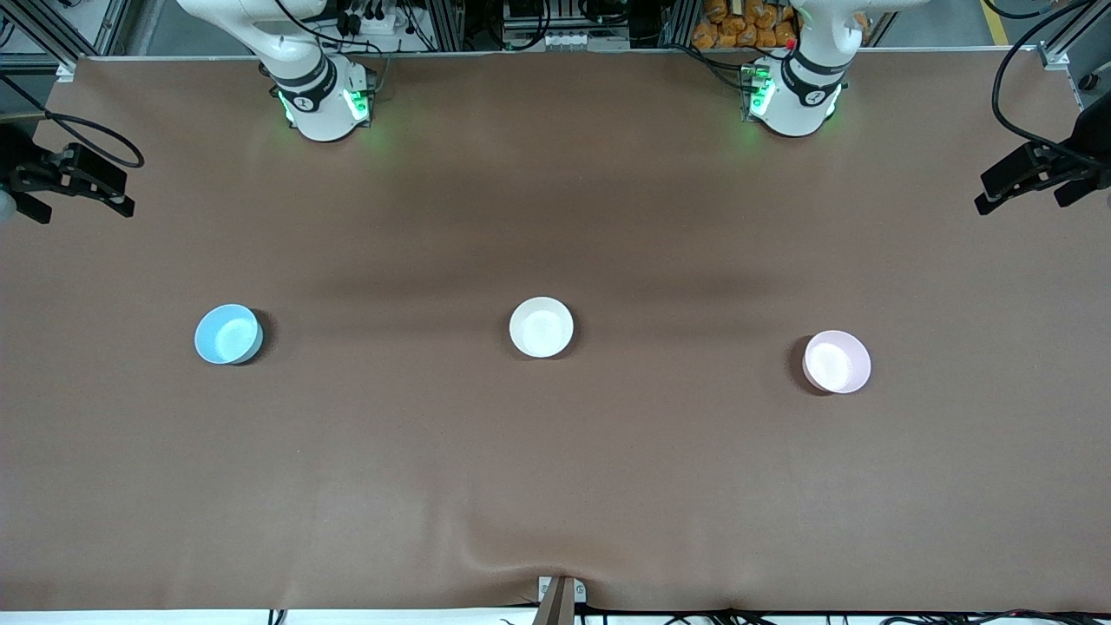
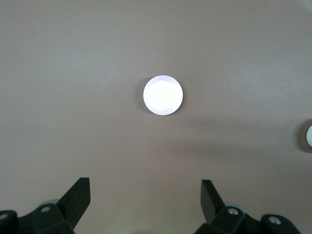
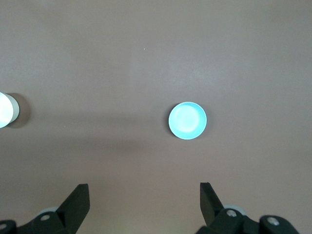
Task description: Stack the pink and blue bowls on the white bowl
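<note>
Three bowls apart in a row on the brown tabletop point(image 1: 555, 486).
We see the white bowl point(image 1: 541, 327) midway, the blue bowl point(image 1: 227, 334) toward the right arm's end, and the seemingly pink bowl point(image 1: 836, 361) toward the left arm's end; our left gripper point(image 2: 145, 197) and right gripper point(image 3: 144, 197) hang high, jaws spread and empty.

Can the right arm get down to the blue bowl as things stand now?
Probably yes. The blue bowl sits alone on the table toward the right arm's end, nothing on it or beside it. The right gripper hangs above with its fingers open and empty.
</note>
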{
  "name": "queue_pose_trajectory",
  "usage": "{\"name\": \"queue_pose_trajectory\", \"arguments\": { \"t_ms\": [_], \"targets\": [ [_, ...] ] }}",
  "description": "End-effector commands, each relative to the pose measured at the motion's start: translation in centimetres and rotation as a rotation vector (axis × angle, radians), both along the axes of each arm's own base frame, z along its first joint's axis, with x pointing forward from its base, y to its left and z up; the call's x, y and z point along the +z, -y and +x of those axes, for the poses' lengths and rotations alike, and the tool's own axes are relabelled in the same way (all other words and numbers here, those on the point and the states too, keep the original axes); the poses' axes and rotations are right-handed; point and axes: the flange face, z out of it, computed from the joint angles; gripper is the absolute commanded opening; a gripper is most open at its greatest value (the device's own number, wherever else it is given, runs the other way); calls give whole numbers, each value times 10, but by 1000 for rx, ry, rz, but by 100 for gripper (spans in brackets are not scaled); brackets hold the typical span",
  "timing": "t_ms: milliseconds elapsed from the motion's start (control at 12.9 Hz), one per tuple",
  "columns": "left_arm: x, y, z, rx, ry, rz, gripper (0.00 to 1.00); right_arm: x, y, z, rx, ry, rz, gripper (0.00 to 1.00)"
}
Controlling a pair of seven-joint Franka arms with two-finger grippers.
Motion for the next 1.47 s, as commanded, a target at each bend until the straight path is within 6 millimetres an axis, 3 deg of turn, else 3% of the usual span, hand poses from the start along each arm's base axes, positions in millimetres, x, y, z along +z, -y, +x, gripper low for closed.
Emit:
{"name": "queue_pose_trajectory", "arguments": {
  "t_ms": [0,310,698,931,1086,1241,1397],
  "targets": [
    [6,5,-3,-24,-15,-4,100,-2,-2,0,1,4,10,100],
    [-3,-3,-1,-17,-43,44,100,-3,4,1,-2,3,10,100],
    [-13,-1,11,-34,-9,40,100,-30,42,16,-22,-37,12,100],
    [-23,-2,13,-33,-16,40,100,-80,88,16,-41,-91,21,100],
    [-27,-3,14,-33,-13,40,100,-120,96,15,-54,-94,22,100],
    [-33,-5,15,-31,-14,40,100,-167,122,7,-102,-93,24,100],
    [-46,-9,18,-24,-7,40,100,-209,127,-1,-114,-83,22,100]
  ]
}}
